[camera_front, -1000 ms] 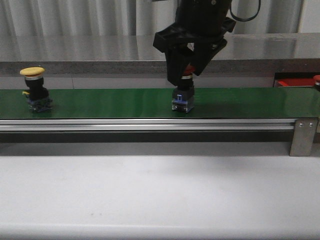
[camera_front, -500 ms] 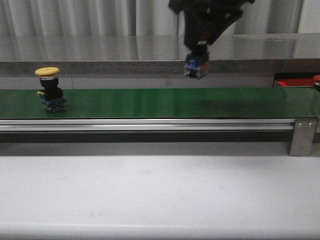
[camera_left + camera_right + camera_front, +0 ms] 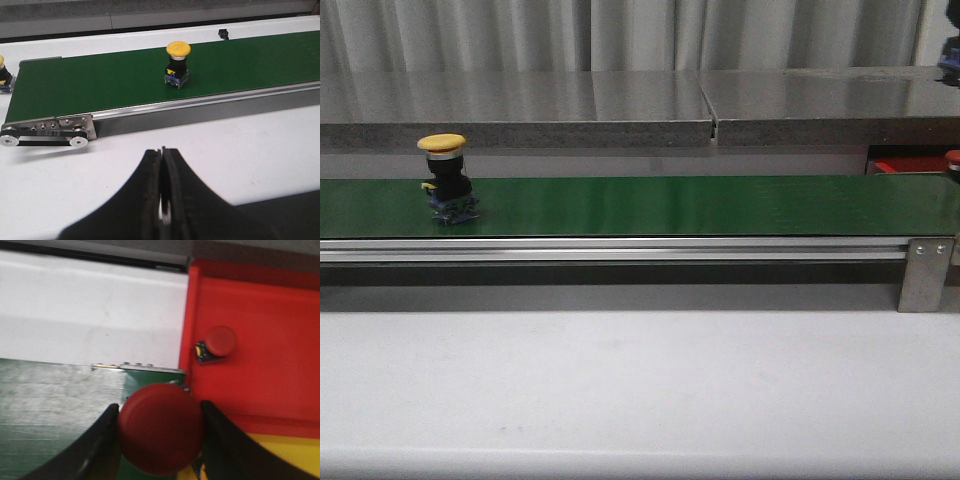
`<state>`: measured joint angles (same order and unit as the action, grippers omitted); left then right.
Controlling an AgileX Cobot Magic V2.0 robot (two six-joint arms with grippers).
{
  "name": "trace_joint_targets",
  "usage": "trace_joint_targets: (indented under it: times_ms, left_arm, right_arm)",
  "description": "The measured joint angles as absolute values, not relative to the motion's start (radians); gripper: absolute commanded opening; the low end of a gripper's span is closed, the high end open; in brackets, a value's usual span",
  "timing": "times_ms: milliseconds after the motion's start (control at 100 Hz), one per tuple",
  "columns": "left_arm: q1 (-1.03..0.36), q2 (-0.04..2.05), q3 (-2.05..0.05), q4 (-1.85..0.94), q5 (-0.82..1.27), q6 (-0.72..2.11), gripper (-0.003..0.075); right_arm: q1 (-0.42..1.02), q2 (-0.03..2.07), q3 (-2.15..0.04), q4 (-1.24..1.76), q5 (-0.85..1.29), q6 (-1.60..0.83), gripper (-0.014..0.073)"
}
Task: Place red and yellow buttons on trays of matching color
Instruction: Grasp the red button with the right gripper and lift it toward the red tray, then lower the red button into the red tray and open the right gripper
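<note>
In the front view we see a yellow button (image 3: 442, 143), a mushroom cap on a black body, standing upright on the green belt (image 3: 670, 205) at about 9 o'clock. From the left wrist view the same yellow button (image 3: 178, 48) stands on the belt (image 3: 100, 82), and a second yellow-capped switch (image 3: 3, 75) sits just off the belt's end beside the roller bracket (image 3: 50, 134). Our left claw (image 3: 162, 200) hangs above the white surface (image 3: 240, 145), its fingers pressed together with nothing between them. In the right wrist view our right claw (image 3: 161, 435) is clamped on a red button (image 3: 161, 432), whose round cap fills the gap between the two dark fingers (image 3: 97, 450). That button is held above the belt's end, just beside the rim of the red tray (image 3: 260, 315). Another red button (image 3: 220, 341) stands upright inside the red tray, near its wall. A yellow tray (image 3: 285, 455) edge shows next to the red one. In the front view only a sliver of the red tray (image 3: 900, 166) shows at 3 o'clock.
</note>
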<state>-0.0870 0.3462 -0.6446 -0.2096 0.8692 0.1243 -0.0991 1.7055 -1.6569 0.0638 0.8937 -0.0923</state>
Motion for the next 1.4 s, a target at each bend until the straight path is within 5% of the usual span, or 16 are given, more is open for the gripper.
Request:
trace_joint_targets:
  times_ms: [340, 1400]
  left_arm:
    - [-0.087, 0.346, -0.645, -0.210, 0.869, 0.124, -0.0020]
    - [-0.087, 0.346, -0.645, -0.210, 0.869, 0.124, -0.0020]
  right_arm:
    - [-0.242, 1.712, -1.501, 0.062, 0.716, -0.031, -0.0105]
    - [-0.244, 1.979, -1.497, 0.122, 0.516, -0.022, -0.0104]
